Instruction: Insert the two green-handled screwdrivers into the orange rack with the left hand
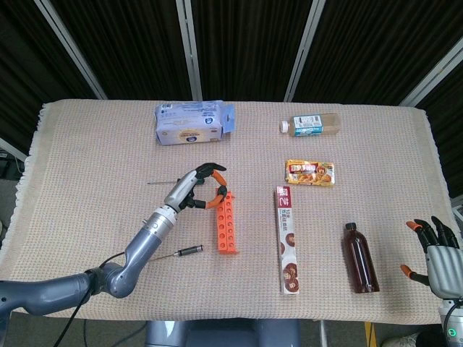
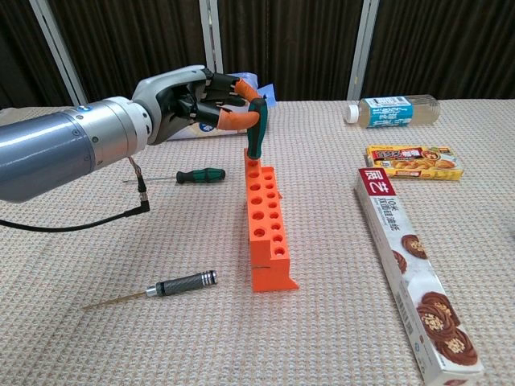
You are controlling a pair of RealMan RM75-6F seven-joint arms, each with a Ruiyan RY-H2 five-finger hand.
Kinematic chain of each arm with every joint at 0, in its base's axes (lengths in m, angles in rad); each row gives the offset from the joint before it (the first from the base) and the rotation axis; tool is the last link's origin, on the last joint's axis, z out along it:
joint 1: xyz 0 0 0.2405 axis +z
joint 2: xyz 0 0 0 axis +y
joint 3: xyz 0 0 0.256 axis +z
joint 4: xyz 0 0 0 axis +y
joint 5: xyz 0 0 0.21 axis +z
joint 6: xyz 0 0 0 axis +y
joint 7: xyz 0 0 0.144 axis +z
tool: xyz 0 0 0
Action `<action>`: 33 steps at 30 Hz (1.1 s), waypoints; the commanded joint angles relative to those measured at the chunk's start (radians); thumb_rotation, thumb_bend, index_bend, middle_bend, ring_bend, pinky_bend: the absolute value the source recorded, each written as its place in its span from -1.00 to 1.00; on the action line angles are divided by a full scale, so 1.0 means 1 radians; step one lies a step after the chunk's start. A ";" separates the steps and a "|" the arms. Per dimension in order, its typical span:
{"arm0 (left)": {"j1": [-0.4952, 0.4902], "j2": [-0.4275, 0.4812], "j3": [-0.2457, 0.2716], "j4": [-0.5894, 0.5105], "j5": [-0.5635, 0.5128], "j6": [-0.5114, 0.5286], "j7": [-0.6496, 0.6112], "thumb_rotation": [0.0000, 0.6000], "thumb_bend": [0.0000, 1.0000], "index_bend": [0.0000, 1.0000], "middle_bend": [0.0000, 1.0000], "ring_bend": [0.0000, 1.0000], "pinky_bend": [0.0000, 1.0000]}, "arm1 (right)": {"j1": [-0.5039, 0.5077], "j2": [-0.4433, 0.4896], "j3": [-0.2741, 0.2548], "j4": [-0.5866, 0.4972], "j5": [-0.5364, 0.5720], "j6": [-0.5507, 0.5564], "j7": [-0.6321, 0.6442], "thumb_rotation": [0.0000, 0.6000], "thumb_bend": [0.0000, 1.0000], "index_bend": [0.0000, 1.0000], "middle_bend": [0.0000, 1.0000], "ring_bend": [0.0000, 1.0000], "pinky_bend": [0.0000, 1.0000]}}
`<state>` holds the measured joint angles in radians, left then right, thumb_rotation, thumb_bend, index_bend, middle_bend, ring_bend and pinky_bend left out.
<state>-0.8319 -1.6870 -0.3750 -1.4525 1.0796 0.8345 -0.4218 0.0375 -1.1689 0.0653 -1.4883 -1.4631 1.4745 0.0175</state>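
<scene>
The orange rack (image 2: 266, 217) (image 1: 226, 225) lies lengthwise in the middle of the table. My left hand (image 2: 197, 100) (image 1: 195, 189) pinches one green-handled screwdriver (image 2: 256, 133) upright, its shaft sunk into a hole at the rack's far end and the handle base close above the rack top. The other green-handled screwdriver (image 2: 193, 175) lies flat on the cloth left of the rack, behind the hand's cable. My right hand (image 1: 440, 249) hovers open at the table's right front corner, holding nothing.
A black-handled precision screwdriver (image 2: 165, 289) (image 1: 185, 251) lies near the front left of the rack. A long biscuit box (image 2: 414, 269), a snack packet (image 2: 413, 160), a clear bottle (image 2: 392, 111), a brown bottle (image 1: 359, 258) and a blue tissue pack (image 1: 192, 124) lie around.
</scene>
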 commanded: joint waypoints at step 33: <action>0.026 -0.016 0.017 0.031 0.051 0.023 -0.030 0.86 -0.25 -0.92 -1.00 -1.00 -1.00 | 0.012 -0.005 0.007 0.006 0.018 -0.024 -0.001 1.00 -1.00 -0.60 -0.70 -0.97 -0.75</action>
<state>-0.8075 -1.7045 -0.3587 -1.4204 1.1283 0.8556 -0.4495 0.0500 -1.1735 0.0722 -1.4826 -1.4456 1.4503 0.0163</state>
